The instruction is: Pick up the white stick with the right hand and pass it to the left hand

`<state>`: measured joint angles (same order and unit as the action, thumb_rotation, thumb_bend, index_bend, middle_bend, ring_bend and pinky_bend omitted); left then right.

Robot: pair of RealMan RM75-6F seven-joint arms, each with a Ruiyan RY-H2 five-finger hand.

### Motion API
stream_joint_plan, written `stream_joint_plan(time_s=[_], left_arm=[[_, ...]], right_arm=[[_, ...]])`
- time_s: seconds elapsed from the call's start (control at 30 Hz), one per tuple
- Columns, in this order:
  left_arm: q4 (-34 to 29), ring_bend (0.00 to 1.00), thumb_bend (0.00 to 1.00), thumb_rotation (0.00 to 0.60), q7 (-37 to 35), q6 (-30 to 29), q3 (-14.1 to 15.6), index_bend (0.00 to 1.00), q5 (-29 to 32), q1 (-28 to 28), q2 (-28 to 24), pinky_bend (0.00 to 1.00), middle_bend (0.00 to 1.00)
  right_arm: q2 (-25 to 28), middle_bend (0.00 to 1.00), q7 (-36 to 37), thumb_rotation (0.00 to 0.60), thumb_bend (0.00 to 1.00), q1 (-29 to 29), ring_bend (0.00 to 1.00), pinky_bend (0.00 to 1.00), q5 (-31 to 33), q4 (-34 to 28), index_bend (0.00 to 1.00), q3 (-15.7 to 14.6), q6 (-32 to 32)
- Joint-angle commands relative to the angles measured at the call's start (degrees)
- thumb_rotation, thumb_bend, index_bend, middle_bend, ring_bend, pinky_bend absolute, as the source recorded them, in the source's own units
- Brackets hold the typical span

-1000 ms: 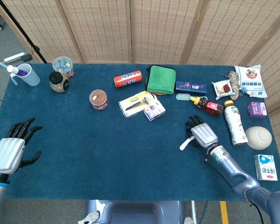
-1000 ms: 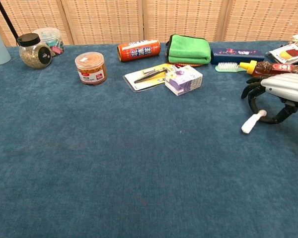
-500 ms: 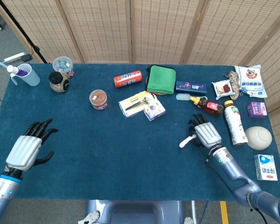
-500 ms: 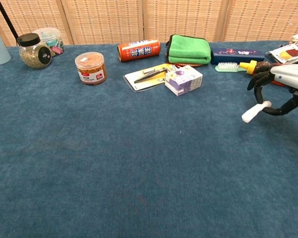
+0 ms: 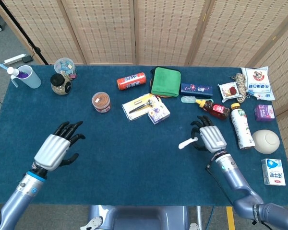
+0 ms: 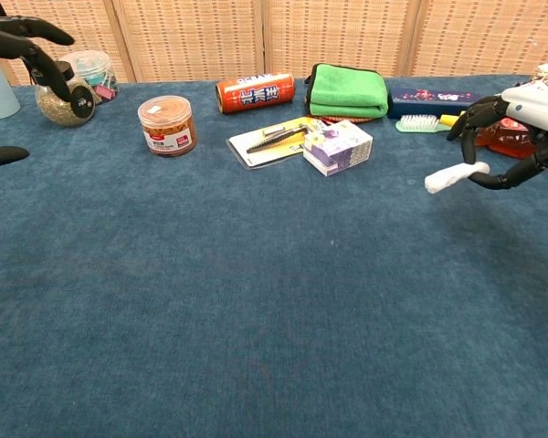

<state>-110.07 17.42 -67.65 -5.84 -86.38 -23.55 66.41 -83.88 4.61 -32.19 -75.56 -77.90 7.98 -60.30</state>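
My right hand (image 5: 209, 138) (image 6: 516, 137) grips the white stick (image 5: 187, 142) (image 6: 454, 177) above the blue cloth at the right. The stick juts out to the left of the hand, lifted off the table. My left hand (image 5: 56, 148) hovers over the left half of the table with its fingers spread and nothing in it. Only its dark fingertips (image 6: 23, 41) show at the top left of the chest view. A wide stretch of cloth lies between the two hands.
Behind the right hand lie a sauce bottle (image 5: 213, 109), a teal brush (image 5: 187, 99) and a white bottle (image 5: 242, 127). A purple box (image 5: 159, 114), green towel (image 5: 165, 81), orange can (image 5: 131, 81) and small jar (image 5: 101, 102) sit mid-table.
My right hand has lifted the white stick off the cloth. My left hand has moved from the near left corner inward to the right.
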Motion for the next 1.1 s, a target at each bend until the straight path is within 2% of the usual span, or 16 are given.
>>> stream_joint_plan(time_s=[0.03,0.17,0.43,0.73,1.1], left_arm=[[4.0,0.14,0.27,0.600,-0.9,-0.4,-0.5,0.34,-3.7,-2.2,4.5,0.08,0.08],[5.7,0.14,0.27,0.600,0.1,0.5,-0.3,0.34,-5.0,-3.9,7.6,0.08,0.08],[8.2,0.14,0.27,0.600,1.7,1.3,-0.5,0.34,-5.0,-5.8,12.1,0.08,0.08],[12.3,0.15,0.27,0.600,1.6,2.3,-1.5,0.43,-4.2,-8.1,16.5,0.08,0.11],[19.3,0.15,0.27,0.600,0.3,2.1,-2.3,0.44,-4.3,-11.2,23.7,0.08,0.11]], right_arm=[[1.3,0.27,-4.8,0.600,0.39,0.3,0.09,0.00,5.4,-6.6,0.66,2.9,0.2],[1.2,0.27,-7.1,0.600,0.39,0.0,0.09,0.00,8.1,-10.0,0.66,3.9,0.4],[0.7,0.27,-9.6,0.600,0.39,-0.4,0.09,0.00,11.3,-12.8,0.67,4.6,0.7],[-1.4,0.27,-11.6,0.600,0.39,-1.2,0.09,0.00,14.4,-13.3,0.67,5.0,1.3],[-6.3,0.27,-12.0,0.600,0.39,-2.9,0.10,0.00,20.3,-12.9,0.67,7.2,2.1]])
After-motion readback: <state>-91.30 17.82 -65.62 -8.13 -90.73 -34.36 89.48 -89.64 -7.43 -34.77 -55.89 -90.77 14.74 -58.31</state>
